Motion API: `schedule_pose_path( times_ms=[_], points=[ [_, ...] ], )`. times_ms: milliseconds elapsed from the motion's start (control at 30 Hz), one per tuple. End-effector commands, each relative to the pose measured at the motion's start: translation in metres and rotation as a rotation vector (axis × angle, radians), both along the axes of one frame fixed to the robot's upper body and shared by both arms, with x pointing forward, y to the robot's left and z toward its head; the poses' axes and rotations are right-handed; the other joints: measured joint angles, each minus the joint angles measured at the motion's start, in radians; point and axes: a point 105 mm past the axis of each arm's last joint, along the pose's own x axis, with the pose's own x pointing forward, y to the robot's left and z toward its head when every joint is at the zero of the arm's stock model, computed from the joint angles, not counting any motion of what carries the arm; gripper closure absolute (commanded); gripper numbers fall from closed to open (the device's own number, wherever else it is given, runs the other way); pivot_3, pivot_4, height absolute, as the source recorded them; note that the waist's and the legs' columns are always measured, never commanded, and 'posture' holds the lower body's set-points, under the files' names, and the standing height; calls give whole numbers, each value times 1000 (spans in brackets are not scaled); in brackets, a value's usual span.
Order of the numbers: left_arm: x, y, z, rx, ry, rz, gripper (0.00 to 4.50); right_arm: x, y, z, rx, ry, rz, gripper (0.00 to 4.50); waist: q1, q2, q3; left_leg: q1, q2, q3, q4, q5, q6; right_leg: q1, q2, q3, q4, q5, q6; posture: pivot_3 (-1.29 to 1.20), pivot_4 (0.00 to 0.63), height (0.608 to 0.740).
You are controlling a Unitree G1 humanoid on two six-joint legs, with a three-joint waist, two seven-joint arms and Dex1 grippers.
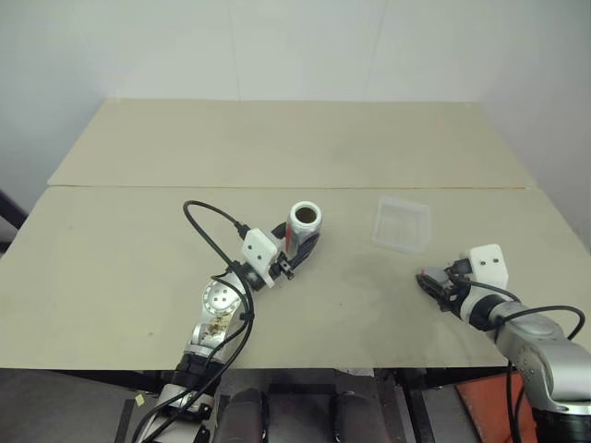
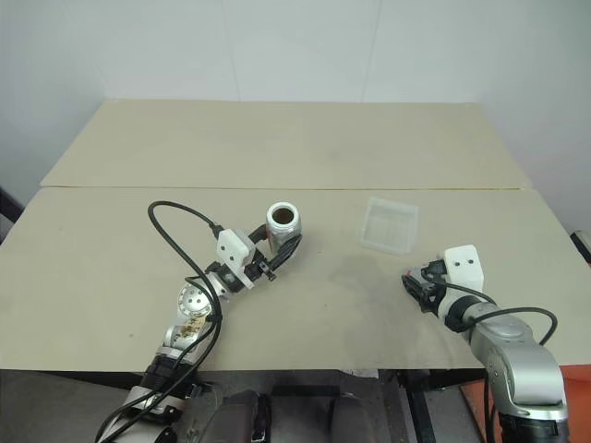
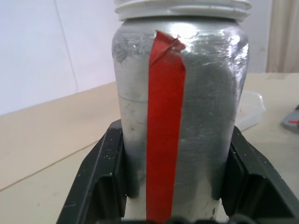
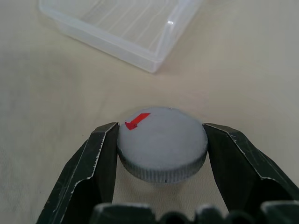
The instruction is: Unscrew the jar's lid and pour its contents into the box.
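Nearest the head camera, the right gripper (image 1: 432, 280) sits low over the beige table (image 1: 138, 268), clamped on the round grey ribbed lid (image 1: 430, 278). Further in, the left gripper (image 1: 297, 247) holds the small silvery-grey jar (image 1: 304, 223) upright, its mouth open and dark inside. Between the two arms and a little further back lies the shallow clear plastic box (image 1: 402, 223), apparently empty.

From the left wrist, black fingers (image 3: 105, 172) press both sides of the scuffed jar, a red tape stripe running down its face, white threaded neck bare.

From the right wrist, the lid, marked with a red scrap, sits pinched just above the table, the box near.

Unscrewing looks finished; pouring remains.
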Motion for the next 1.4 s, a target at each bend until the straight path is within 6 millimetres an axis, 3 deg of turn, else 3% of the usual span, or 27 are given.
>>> schedule_pose_path(
  times_ms=[33,167,267,433,533,733,933,1233,1400],
  points=[
    [-2,2,10,-17,-46,12,2391,-3,-11,4,34,33,-15,1017,2,0,0,0,0,0,0,0,0,0,0,0,0,0,0,0,150,740],
    [-1,3,10,-15,-47,17,2391,-3,-10,8,6,26,2,48,2,0,0,-1,0,0,0,0,0,-1,0,0,0,0,0,0,150,740],
    [1,-1,11,-14,-40,13,2391,-4,-8,22,-27,-26,39,48,2,0,0,-1,0,0,0,0,0,-1,0,0,0,0,0,0,150,740],
    [24,-17,29,5,-30,34,2391,-12,-6,74,-174,-170,147,48,4,0,0,-2,-1,-1,1,0,0,-1,0,0,0,0,1,0,150,740],
    [40,-27,33,87,-45,34,2391,-9,-6,88,-236,-210,151,48,3,0,0,-1,-1,-1,1,0,0,0,0,-1,-1,0,1,0,150,740],
    [71,-54,34,296,-45,-29,2391,-3,0,91,-261,-227,155,48,2,-1,1,-4,-2,1,1,0,0,-2,0,-2,-1,0,1,0,150,740],
    [94,-90,52,554,-169,11,2391,-9,13,85,-237,-234,164,48,6,-1,1,-10,-2,1,2,0,1,-5,0,-5,-3,0,2,0,150,740],
    [91,-128,61,869,-458,78,2391,-20,24,88,-207,-268,133,48,5,-2,1,-11,-3,1,2,-1,2,-5,-1,-5,-4,0,3,0,150,740],
    [89,-139,65,1055,-737,161,2391,-28,31,91,-187,-283,129,48,5,-2,1,-11,-3,1,2,-1,1,-6,-1,-4,-2,0,3,0,150,740]
  ],
)
